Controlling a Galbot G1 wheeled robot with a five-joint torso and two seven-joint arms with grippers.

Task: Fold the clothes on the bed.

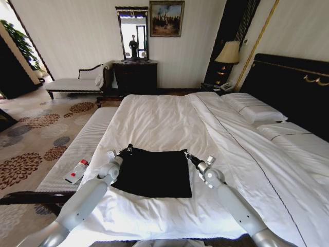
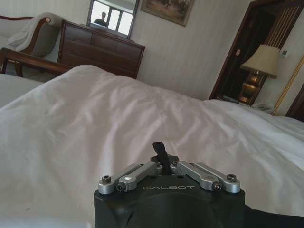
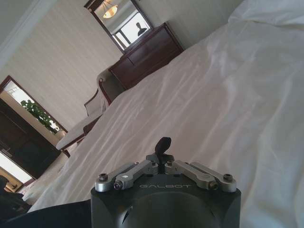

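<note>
So the black T-shirt [image 1: 154,172] is being lifted by its far corners over the near part of the bed [image 1: 169,123], above the white duvet, and it already looks squarish, like some folding has gone into it (just my read from the outline). Left gripper [image 1: 129,150] sits at the far left corner of the shirt and right gripper [image 1: 187,154] at the far right corner, both at the cloth's far edge. In the wrist views each claw's black fingers are pressed together to a single tip with no gap, so I'd call both closed, with the fabric pinched in there. Handling-wise I'd guess it's light, floppy cotton: no stiffness, it'll drape and wrinkle, and it may drag on the duvet rather than slide clean. Corners or the edge hem seem like the place to grab, both sides at once so it doesn't twist. Counting: one shirt, two grippers, one bed. Just left of the bed there's a white-cushioned bench [image 1: 77,154] with one small white-and-red bottle [image 1: 77,171] on it. Farther up I count two pillows [image 1: 257,110], and beyond that one lamp [image 1: 228,53], one dark dresser [image 1: 135,76] with one mirror [image 1: 133,32], and one painting [image 1: 166,18].
</note>
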